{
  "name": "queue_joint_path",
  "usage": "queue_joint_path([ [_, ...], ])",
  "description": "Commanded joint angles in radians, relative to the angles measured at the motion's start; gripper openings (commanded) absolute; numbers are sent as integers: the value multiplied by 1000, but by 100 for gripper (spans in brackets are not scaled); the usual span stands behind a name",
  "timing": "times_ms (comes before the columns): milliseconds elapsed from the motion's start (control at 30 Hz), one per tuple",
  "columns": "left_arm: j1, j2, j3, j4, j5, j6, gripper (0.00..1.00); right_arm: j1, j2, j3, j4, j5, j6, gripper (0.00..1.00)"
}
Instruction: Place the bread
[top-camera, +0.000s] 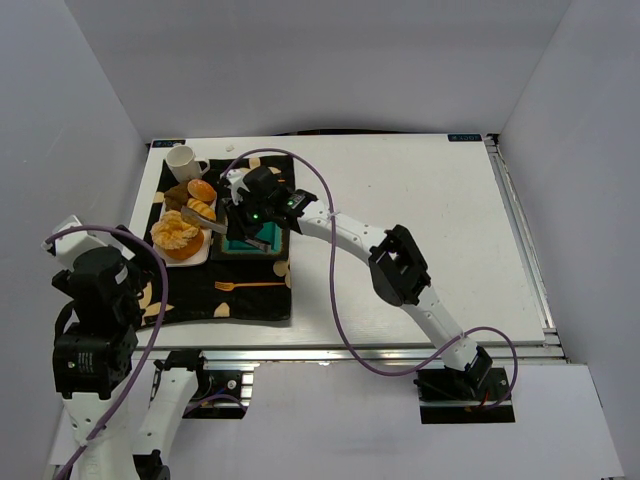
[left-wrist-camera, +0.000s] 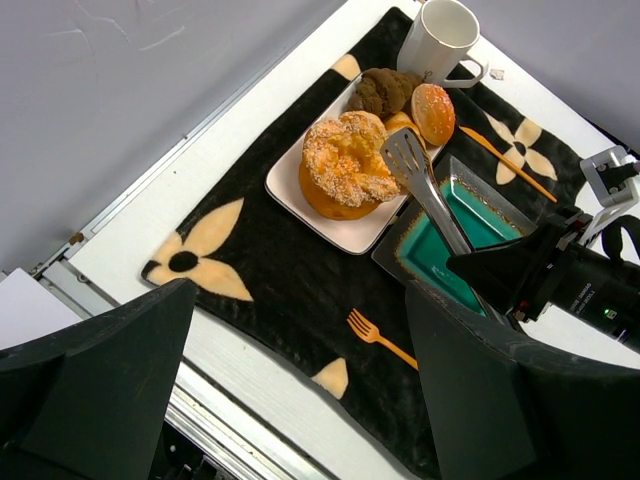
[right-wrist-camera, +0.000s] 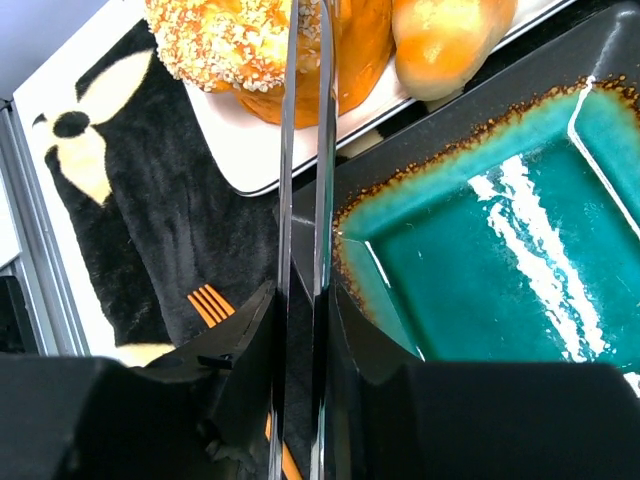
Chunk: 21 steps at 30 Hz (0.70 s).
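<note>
White tabletop (top-camera: 420, 220), upper left: your right gripper (right-wrist-camera: 302, 330) clamps the tongs (left-wrist-camera: 430, 200), tips against the bread (left-wrist-camera: 345, 165) on the plate (left-wrist-camera: 350, 235); left gripper (left-wrist-camera: 300, 400) spread wide.

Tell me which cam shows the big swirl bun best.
Left wrist: the bread is whole and sharp on the white plate, with the tongs head at its side. Top external shows it whole but small. Right wrist crops it at the top edge, with the tongs across it.
</note>
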Motion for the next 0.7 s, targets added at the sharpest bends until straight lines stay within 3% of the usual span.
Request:
queue_joint_path([
  [0, -3, -12, -7, -7, -18, 8, 98, -2, -16, 45, 32, -60, 12, 9],
  [133, -3, -18, -10, -10, -16, 6, 98, -2, -42, 37, 57, -93, 40, 0],
  [667, -3, -46, -1, -18, -30, -3, 98, 3, -162, -32, 258, -166, 279, 0],
])
